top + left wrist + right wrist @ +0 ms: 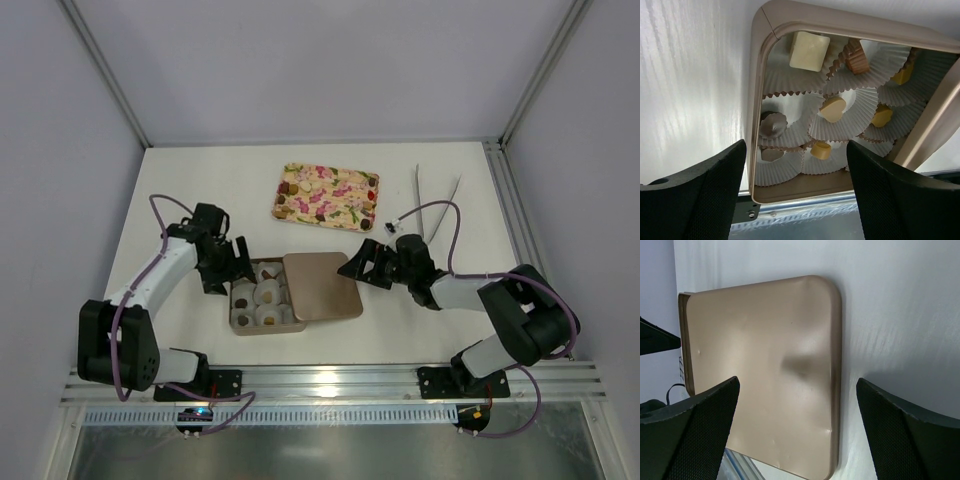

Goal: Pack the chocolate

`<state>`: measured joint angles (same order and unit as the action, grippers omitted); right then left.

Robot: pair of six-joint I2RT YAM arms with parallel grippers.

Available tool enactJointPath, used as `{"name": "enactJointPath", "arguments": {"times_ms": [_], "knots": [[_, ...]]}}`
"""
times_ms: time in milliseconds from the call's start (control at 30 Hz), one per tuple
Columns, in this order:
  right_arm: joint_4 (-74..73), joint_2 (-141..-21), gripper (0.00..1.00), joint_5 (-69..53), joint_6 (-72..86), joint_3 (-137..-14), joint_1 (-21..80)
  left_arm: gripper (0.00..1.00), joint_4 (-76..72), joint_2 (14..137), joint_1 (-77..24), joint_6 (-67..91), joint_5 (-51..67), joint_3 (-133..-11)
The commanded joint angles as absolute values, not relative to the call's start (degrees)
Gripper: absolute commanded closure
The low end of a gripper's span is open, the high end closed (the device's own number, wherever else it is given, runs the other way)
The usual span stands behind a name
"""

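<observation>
Chocolates in, lid beside them

Our chocolate [832, 108] sits in paper cups [790, 82] inside the tin [755, 90]. The lid [322, 285] lies at their 3 o'clock, nearest our right gripper [361, 267], fingers apart. The left gripper [229, 269], also spread, is moving at 9 o'clock.

Lab enclosure, grey panels [330, 60], aluminium rail [330, 380]

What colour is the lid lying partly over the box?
Plain golden-tan lid, no print; shows best in the right wrist view.
</observation>
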<state>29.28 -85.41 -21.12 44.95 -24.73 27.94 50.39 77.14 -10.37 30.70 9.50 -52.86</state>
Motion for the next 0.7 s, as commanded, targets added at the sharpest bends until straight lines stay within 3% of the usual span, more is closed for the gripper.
{"name": "enactJointPath", "arguments": {"times_ms": [0,667], "knots": [[26.5,-84.7,0.02,-20.6,42.3,-26.4,29.3,0.20,47.0,77.1,-9.9,33.5,12.0,-51.2],[27.1,-87.6,0.02,-19.7,44.3,-28.5,33.9,0.20,38.0,74.6,-9.9,38.4,17.8,-45.7]]}}
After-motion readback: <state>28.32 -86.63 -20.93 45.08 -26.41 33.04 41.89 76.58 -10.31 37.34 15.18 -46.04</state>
